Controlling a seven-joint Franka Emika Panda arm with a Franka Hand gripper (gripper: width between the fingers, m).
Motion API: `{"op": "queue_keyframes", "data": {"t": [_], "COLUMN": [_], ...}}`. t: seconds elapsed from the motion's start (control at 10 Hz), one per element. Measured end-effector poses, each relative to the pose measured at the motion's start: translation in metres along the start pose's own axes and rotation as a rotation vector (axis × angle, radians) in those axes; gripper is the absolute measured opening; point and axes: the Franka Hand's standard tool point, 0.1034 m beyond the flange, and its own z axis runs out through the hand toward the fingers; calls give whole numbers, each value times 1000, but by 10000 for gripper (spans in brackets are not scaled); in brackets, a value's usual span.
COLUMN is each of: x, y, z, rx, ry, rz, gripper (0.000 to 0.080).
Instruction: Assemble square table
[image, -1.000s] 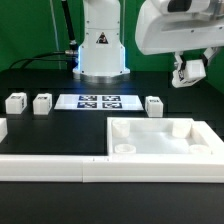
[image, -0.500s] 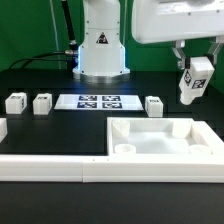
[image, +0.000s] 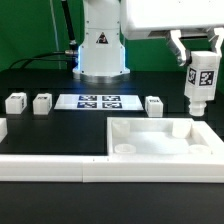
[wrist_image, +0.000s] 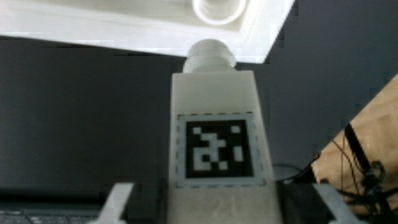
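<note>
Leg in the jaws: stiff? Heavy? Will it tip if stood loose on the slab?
Probably rigid: the leg looks like moulded white plastic and hangs straight. Likely light, since the jaws hold it by one end alone. Tall and narrow, ending in a small rounded peg, so it may tip if stood unsecured on the slab.

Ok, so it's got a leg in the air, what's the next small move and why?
Probably lower the leg toward the round corner socket of the tabletop. The end effector holds the leg upright, clear of the tabletop, and the wrist view shows its tip pointing at that socket, not yet in it.
</note>
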Motion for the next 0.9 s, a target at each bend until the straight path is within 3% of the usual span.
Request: {"op": "queue_keyframes", "data": {"t": [0.2,0.4,0.6,0.9], "x": [-2,-14,-16,-20], "y": [1,19,18,7], "z": [2,20,35,43], "rx": [-3,-10,-3,8], "ry": [22,-13,-18,-28], "rz": [-1,13,19,15], "gripper": [291,291,291,291]}}
